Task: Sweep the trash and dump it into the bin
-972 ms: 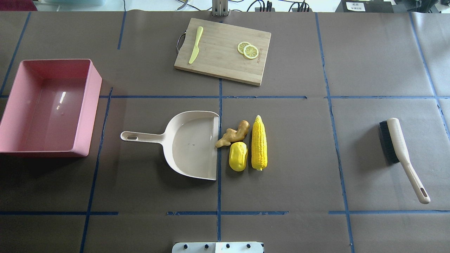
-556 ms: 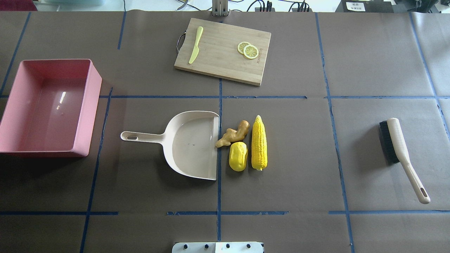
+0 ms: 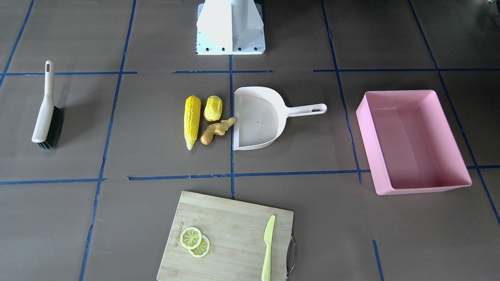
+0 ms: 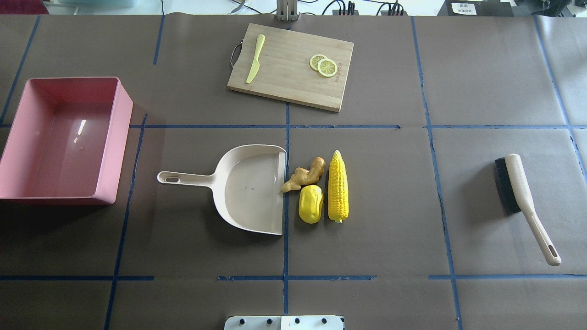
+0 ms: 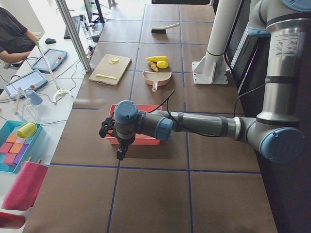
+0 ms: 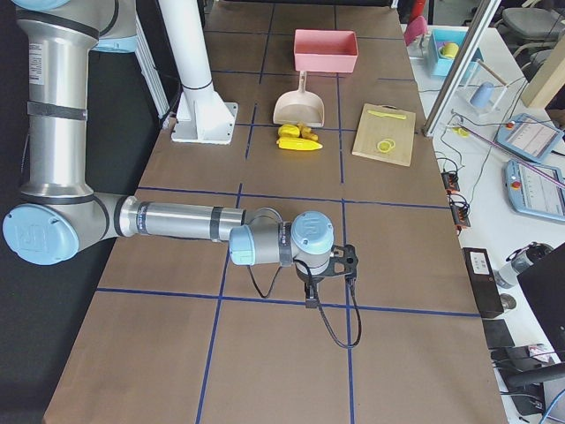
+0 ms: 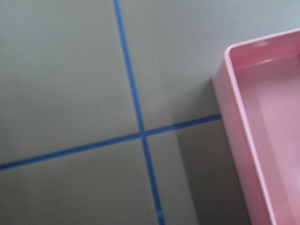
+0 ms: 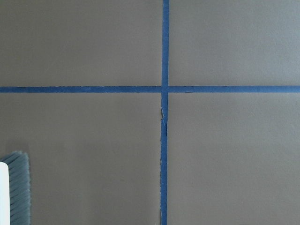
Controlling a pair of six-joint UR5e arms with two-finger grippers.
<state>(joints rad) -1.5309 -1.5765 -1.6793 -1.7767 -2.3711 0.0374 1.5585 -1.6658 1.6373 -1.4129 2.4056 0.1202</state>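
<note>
Table point(image 4: 390, 206) first, brown paper gridded with blue tape. Neither the overhead view nor the front-facing view shows an arm; only the two side cameras catch them. From the left end, the left arm stretches low across the frame, and the left gripper point(image 5: 105, 129) hangs above bare paper just off a corner of the large pink rectangular plastic bin point(image 4: 120, 146). The left wrist camera confirms it, with one pink corner at its right edge. From the right end, the right arm reaches out likewise, the right gripper point(image 6: 345, 259) over bare paper.

Whether either pair of fingers is apart or together I cannot tell; they show only in the side views.

Next, the bamboo cutting board point(image 4: 289, 68) on the far side, carrying a light green knife point(image 4: 255, 59) and two lemon slices point(image 4: 323, 65). The cream dustpan point(image 4: 250, 192) sits mid-table with its mouth facing the trash. The cream brush with black bristles point(image 4: 518, 183) lies well off to the right, and its bristles peek into the right wrist view's lower left corner.

Now the trash, all well apart from both grippers: the long yellow corn cob point(image 4: 338, 188), the tan knobbly ginger root point(image 4: 305, 174) touching the dustpan's lip, and the small yellow lumpy vegetable point(image 4: 311, 204) between the cob and the lip.
</note>
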